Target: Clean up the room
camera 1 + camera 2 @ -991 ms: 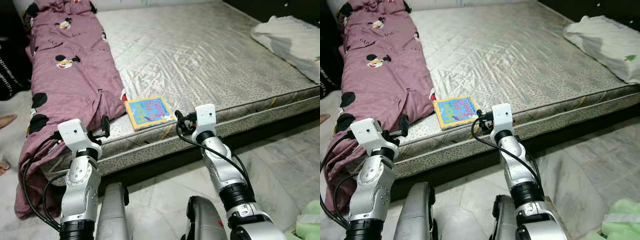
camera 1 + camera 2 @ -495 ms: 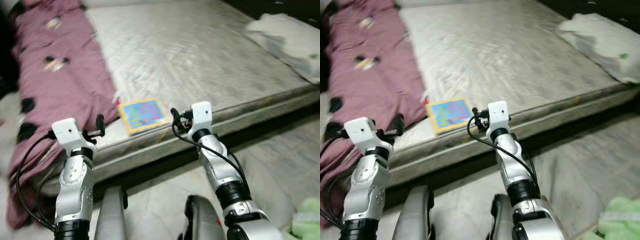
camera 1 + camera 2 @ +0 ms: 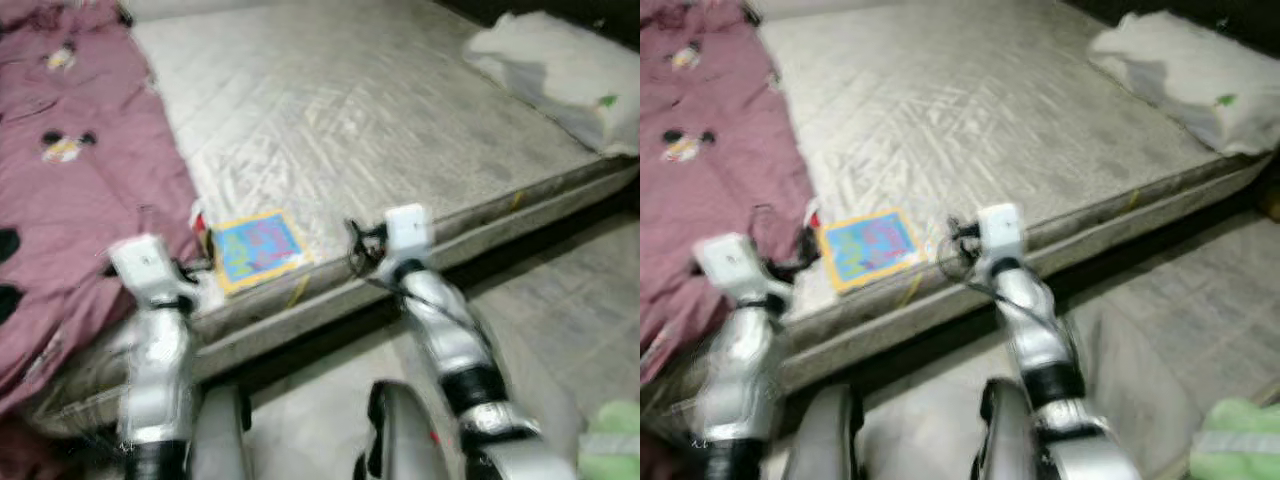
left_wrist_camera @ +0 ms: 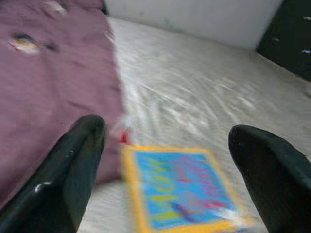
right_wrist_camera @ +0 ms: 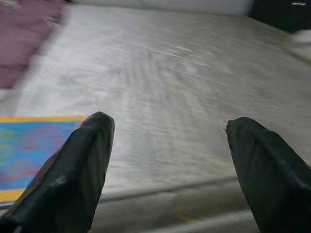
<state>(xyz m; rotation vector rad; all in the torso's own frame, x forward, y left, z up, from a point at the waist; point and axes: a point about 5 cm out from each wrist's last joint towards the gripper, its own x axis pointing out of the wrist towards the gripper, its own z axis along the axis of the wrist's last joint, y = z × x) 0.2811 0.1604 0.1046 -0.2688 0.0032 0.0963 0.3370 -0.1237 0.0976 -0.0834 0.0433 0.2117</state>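
- Bare grey mattress fills the room, a maroon blanket along its left side and a pillow far right.
- Colourful book lies flat near the front edge, beside the blanket.
- Left gripper and right gripper hover before it, fingers spread, holding nothing.

The bed has a bare grey mattress. On it lie a purple blanket, a colourful book near the edge, and a pillow.

A bare mattress above tiled floor.
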